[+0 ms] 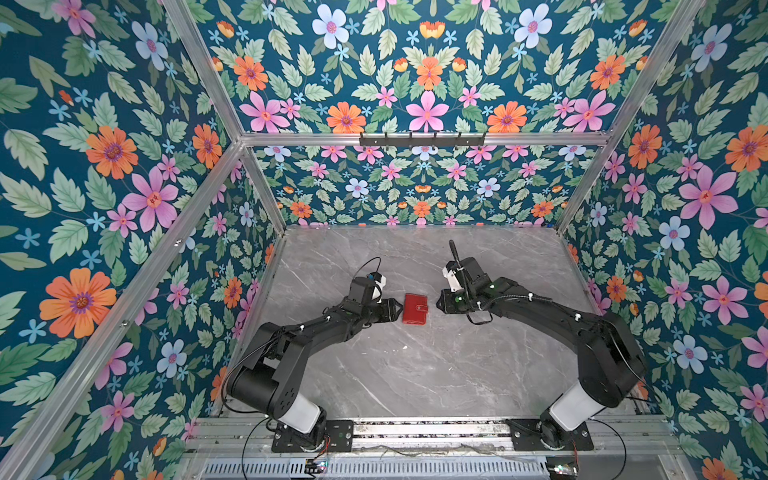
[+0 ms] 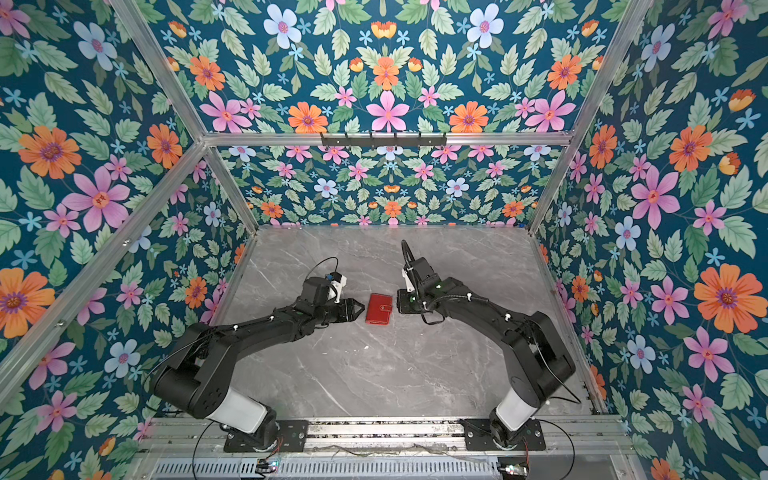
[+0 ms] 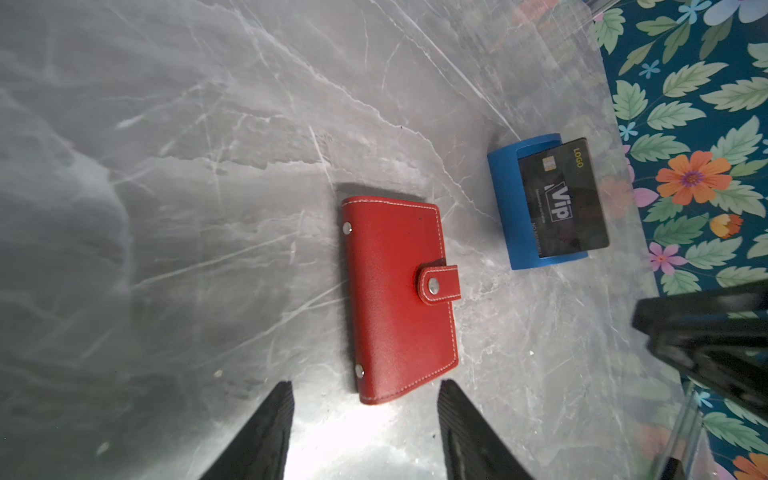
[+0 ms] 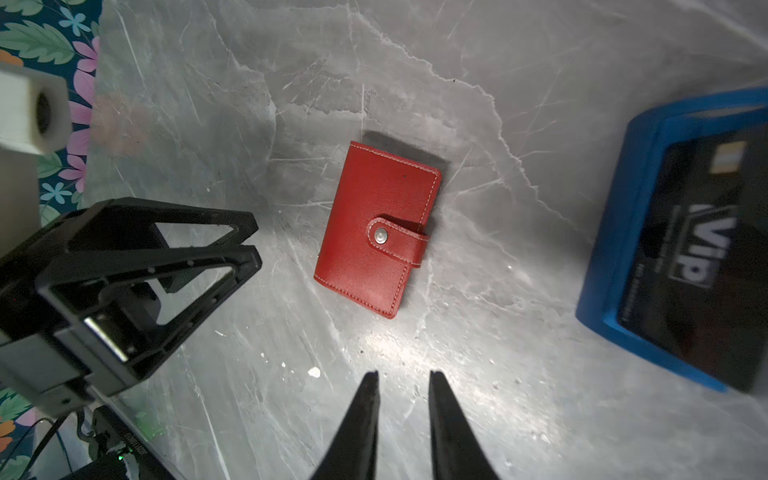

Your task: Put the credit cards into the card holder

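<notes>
Over the middle of the grey marble tabletop [image 1: 415, 374] both arms are reached inward from their bases, so that the left gripper [image 1: 398, 308] and the right gripper [image 1: 441, 305] are pointed toward each other. The card holder [image 1: 415, 308] is laid flat on the tabletop between them. It is closed, and its snap tab [image 3: 438, 284] is fastened over the red cover.

In the left wrist view the left fingers [image 3: 266, 432] are seen held moderately wide, with nothing gripped between them. The near end of the holder is framed by their tips, though contact cannot be confirmed. In the right wrist view the right fingers [image 4: 357, 424] are seen drawn to a narrow gap, also empty, and they are kept clear of the holder.

Farther off, toward the right-hand wall, a small blue stand [image 3: 505, 199] is placed on the tabletop, apart from the holder. A black credit card [image 3: 561, 199] lettered "VIP" is stood in it. Whether more cards are stacked behind it cannot be told. In both top views the stand appears to be hidden beneath the right arm.
</notes>
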